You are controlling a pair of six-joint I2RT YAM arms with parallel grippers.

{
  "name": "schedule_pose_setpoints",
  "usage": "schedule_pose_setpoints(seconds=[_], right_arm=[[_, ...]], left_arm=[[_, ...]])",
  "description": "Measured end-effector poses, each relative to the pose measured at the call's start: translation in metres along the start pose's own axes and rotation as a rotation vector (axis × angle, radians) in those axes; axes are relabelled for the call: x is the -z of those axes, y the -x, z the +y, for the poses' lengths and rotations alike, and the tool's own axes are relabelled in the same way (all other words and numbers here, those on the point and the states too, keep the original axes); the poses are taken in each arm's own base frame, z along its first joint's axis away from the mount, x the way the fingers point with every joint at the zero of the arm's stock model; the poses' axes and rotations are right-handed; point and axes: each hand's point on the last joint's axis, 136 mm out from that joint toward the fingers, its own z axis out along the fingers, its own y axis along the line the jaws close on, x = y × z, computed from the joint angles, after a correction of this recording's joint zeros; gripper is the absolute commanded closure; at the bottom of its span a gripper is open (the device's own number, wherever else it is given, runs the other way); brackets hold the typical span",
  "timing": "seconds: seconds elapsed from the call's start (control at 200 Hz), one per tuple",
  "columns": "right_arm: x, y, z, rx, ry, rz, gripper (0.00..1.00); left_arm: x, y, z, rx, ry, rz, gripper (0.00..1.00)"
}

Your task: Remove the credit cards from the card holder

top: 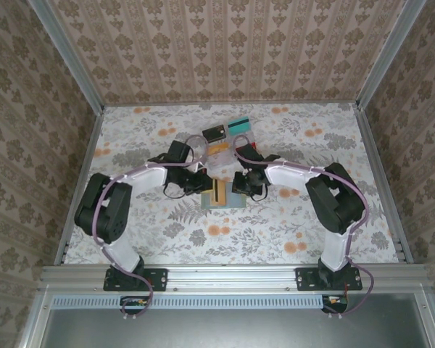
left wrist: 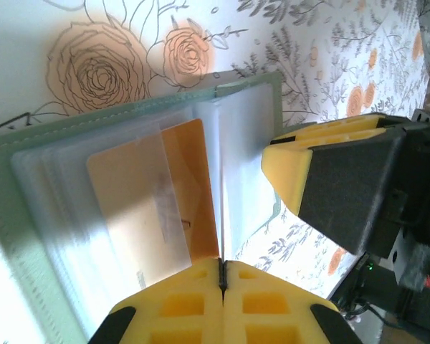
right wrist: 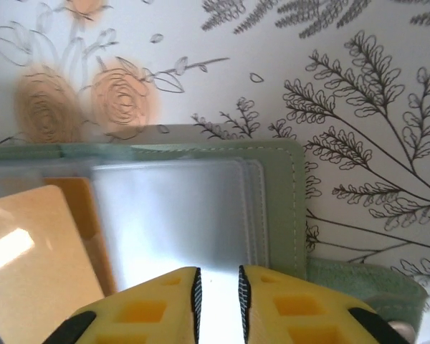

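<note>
The grey-green card holder lies open on the floral table between both arms. My left gripper is shut on the thin edge of one tan credit card, which stands upright. An orange-yellow credit card sits in the sleeves left of that card, partly behind frosted plastic. My right gripper hovers over the holder's right panel, its jaws a little apart with nothing between them. The orange card shows at the lower left of the right wrist view. A dark card and a teal card lie farther back.
Small clear boxes stand just behind the holder, under the loose cards. The holder's green closing tab sticks out to the right. My right gripper's fingers hang close beside the lifted card. Patterned walls enclose the table.
</note>
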Motion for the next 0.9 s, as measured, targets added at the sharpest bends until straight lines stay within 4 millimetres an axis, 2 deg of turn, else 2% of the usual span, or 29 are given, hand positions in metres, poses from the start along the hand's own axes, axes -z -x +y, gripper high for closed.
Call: schedule_pose_setpoints(seconds=[0.115,0.29,0.51,0.68,0.895], right_arm=[[0.023,0.009,0.014,0.025,0.083,-0.062,0.56],[0.068,0.026,0.049,0.069,0.291,-0.159,0.38],[0.097,0.043,0.076,0.109,0.530,-0.171,0.22],[0.114,0.050,0.094,0.156,0.688,-0.143,0.20],[0.119,0.053,0.121,0.182,0.841,-0.081,0.23]], left_arm=[[0.018,-0.003,-0.006,-0.063,0.018,-0.021,1.00],[0.042,0.000,-0.013,-0.120,0.032,-0.073,1.00],[0.068,0.007,-0.040,-0.157,-0.073,-0.130,1.00],[0.088,0.021,-0.058,-0.146,-0.185,-0.177,1.00],[0.106,0.030,-0.079,-0.137,-0.315,-0.202,1.00]])
